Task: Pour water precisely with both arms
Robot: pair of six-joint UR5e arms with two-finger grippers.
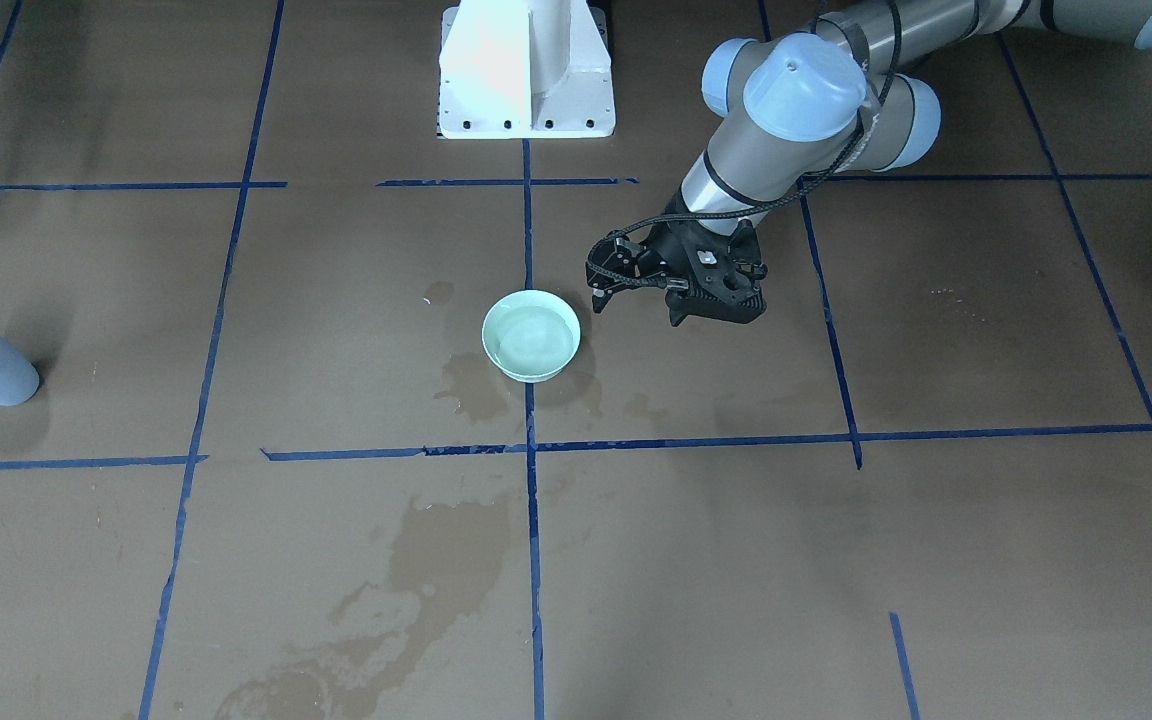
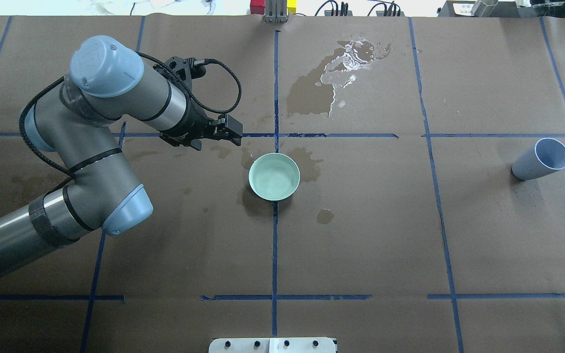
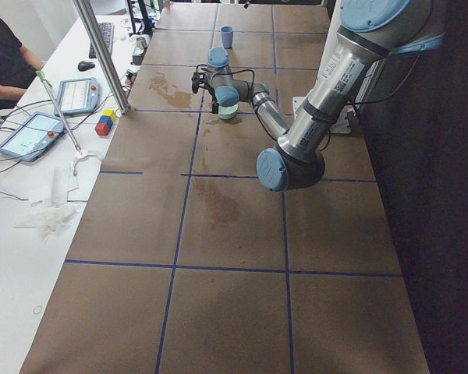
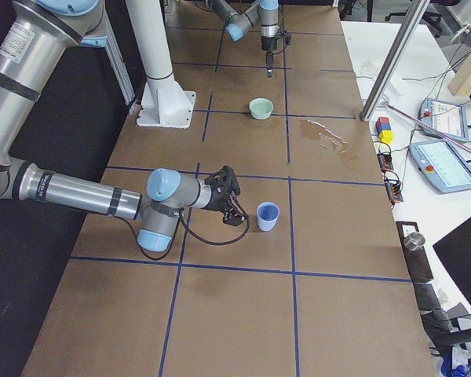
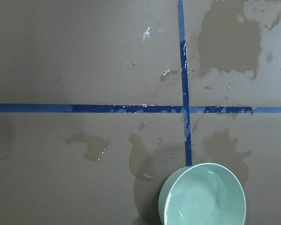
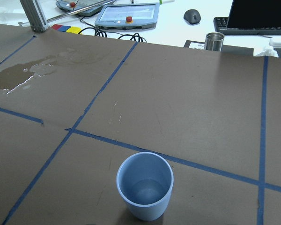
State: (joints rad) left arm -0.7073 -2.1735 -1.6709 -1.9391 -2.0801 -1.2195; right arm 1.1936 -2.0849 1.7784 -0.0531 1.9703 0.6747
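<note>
The left fingers (image 2: 230,133) hang above the tabletop (image 2: 361,235) with nothing between them; they stand wide apart. Just beside them, toward the robot's right and a little nearer its base, a mint bowl (image 2: 274,176) sits upright, apart from them. The water (image 5: 203,197) lies in that bowl as a faint sheen. Beyond these fingers, farther from the robot, a glossy puddle (image 2: 353,51) and a dark wet stain (image 2: 309,98) mark the tabletop.

The right fingers (image 4: 234,210) show only in the side view, and they are wide open. A blue cup (image 4: 268,215) stands upright just ahead of them, not held. Its inside (image 6: 144,187) looks dim at the bottom.
</note>
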